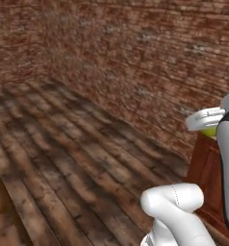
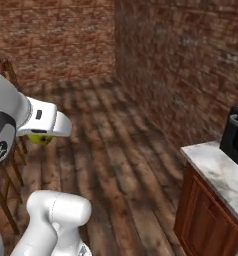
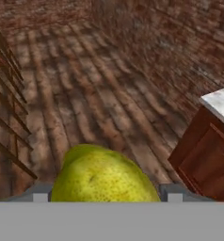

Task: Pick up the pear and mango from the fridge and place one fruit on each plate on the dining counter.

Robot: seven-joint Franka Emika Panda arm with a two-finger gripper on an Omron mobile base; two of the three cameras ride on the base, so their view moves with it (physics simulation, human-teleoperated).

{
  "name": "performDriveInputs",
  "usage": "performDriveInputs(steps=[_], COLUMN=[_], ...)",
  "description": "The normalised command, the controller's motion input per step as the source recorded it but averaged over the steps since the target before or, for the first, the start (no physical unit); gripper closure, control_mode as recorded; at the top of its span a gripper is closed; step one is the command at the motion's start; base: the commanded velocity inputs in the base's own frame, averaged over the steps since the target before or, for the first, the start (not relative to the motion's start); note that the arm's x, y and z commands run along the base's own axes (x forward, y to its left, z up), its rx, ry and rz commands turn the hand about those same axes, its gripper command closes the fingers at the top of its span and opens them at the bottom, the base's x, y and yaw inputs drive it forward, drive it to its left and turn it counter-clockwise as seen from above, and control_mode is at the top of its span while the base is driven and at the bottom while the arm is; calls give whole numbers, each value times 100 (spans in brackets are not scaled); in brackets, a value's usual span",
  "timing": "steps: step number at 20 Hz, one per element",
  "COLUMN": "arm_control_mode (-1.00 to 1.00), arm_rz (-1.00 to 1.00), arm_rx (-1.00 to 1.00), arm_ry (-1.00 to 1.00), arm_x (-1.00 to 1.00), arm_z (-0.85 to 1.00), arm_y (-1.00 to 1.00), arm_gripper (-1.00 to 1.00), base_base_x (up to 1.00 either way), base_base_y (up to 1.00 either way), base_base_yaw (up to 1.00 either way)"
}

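One fruit is in the claw (image 3: 104,197): the pear (image 3: 102,178), yellow-green and speckled, sits clamped between the two dark finger tips at six o'clock in the hand view, bulging well above them. In the left base view a sliver of the pear (image 1: 210,130) peeks out under the white hand at about three o'clock, and in the right base view the pear (image 2: 41,138) hangs just below the hand at nine o'clock.

Outward from the hand, the plank floor (image 3: 85,94) runs away toward twelve o'clock and meets a brick wall (image 2: 181,60). At nine o'clock in the hand view stand thin dark wooden rails (image 3: 5,117), perhaps a chair frame; I cannot tell for sure. At three to four o'clock is the corner of a marble-topped counter (image 3: 222,101) on a reddish-brown wood base (image 3: 203,160). In the right base view the same kind of counter (image 2: 216,170) lies at four o'clock, with a dark appliance (image 2: 235,135) on it at three o'clock.

My judgement: this is the carry step, the pear taken and on its way, with the mango left for a second trip. No plate is in sight, so the next move calls for the base to bring the dining counter's plates into view, then a lowering of the pear onto one plate before the fingers part. A round fruit may roll if released high.
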Motion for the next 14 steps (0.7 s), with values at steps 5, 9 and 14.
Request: performDriveInputs(steps=[5, 9, 14], arm_control_mode=[100, 100, 100], arm_rz=[0, 0, 0], arm_rx=[0, 0, 0], arm_ry=[0, 0, 0], arm_x=[0, 0, 0], arm_z=[0, 0, 0], arm_y=[0, 0, 0], arm_gripper=[100, 100, 100], base_base_x=[100, 100, 100], base_base_y=[-37, -44, -25], base_base_yaw=[60, 58, 64])
